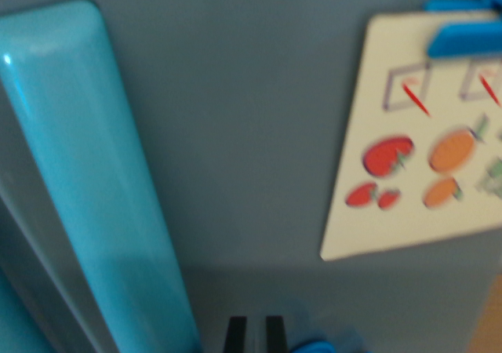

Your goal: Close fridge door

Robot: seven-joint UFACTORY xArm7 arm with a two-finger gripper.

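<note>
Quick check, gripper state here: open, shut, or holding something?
Gripper: two dark fingertips show at the wrist view's bottom edge, close together against the fridge door; nothing visibly held, but open or shut cannot be told.

The fridge door (251, 133) is grey-blue, its handle (94, 180) bright turquoise. The cream card (423, 141) shows red and orange fruit

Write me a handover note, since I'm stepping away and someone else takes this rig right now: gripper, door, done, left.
Gripper: only two dark fingertips show at the bottom edge, close together, holding nothing visible; open or shut cannot be told.
Fridge door: fills the blurred wrist view, very close. Turquoise handle on the wrist view's left; picture card under a blue clip on the right.
Done: arm is up at the door.
Left: whether the door is closed cannot be seen; check it.
</note>
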